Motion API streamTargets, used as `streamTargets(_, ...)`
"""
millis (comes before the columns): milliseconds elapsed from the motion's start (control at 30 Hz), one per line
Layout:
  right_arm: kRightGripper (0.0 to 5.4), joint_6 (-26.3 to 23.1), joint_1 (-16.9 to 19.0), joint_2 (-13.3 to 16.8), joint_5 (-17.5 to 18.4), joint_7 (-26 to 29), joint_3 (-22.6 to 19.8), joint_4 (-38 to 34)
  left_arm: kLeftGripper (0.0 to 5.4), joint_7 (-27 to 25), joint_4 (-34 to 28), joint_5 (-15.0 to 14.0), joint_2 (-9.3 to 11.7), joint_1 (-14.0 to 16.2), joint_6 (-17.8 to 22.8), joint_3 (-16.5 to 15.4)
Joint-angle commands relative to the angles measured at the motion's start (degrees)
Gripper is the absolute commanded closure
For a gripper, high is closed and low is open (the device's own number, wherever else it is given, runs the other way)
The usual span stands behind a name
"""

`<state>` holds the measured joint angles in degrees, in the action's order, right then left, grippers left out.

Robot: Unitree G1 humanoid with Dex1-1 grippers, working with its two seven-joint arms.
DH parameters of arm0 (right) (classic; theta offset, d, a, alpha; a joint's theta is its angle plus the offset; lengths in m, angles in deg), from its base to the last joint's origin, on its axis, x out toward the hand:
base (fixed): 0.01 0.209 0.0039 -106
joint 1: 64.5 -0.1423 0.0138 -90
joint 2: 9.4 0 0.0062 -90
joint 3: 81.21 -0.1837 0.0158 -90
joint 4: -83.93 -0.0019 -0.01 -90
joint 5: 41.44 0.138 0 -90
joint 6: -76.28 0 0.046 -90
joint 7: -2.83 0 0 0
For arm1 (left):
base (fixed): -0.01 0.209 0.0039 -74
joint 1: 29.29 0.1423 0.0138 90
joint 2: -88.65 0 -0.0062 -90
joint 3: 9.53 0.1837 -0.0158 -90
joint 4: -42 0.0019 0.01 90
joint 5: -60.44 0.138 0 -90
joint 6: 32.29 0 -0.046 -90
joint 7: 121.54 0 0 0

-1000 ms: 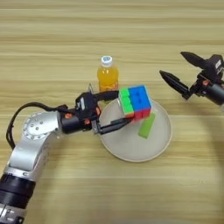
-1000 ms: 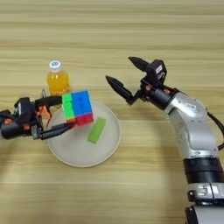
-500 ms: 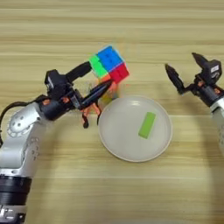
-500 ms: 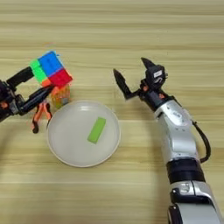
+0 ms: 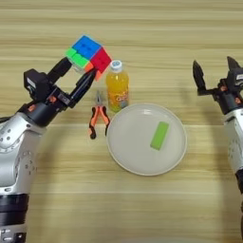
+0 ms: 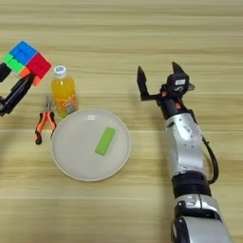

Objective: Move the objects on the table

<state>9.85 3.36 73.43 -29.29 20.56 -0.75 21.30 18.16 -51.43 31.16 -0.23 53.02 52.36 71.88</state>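
While the left gripper [image 5: 81, 72] clamps the cube [image 5: 88, 56] at upper left beside the bottle [image 5: 117, 86], the right gripper [image 6: 158, 81] hangs wide open.

Left arm reaches up from lower left, elbow bent, forearm angled up and right. Left gripper [image 5: 76, 76], two black fingers, is clamped on something (lifted off the surface). Right arm comes up the right side; right gripper [image 6: 159, 80] upright, fingers spread, empty.
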Motion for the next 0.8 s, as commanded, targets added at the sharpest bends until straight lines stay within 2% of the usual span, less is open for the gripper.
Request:
streamTargets(33, 0.00, 1.24, -1.57, 0.01, -0.30, -0.96, -0.57, 0.87, 2.14, 4.13, 2.03, 2.70, 0.42, -1.03, 0.51, -1.69)
streamTargets(300, 0.00, 2.39, -1.88, -0.01, -0.38, -1.96, -0.52, 1.25, 2.14, 13.20, 9.51, 10.30, 0.35, -4.19, 0.76, -2.32)
streamTargets(400, 0.00, 2.61, -1.97, -0.02, -0.35, -2.09, -0.47, 1.26, 2.15, 16.46, 12.39, 14.65, 0.27, -4.70, 0.50, -1.10)
streamTargets(567, 0.00, 2.72, -2.03, -0.06, -0.23, -2.20, -0.29, 1.17, 2.15, 20.14, 14.93, 18.46, -1.00, -5.06, 2.79, 0.99)
streamTargets(800, 0.00, 2.62, -2.06, -0.25, -0.14, -2.42, -0.11, 0.34, 2.15, 23.48, 17.78, 19.44, -4.44, -4.89, 6.51, 2.96)
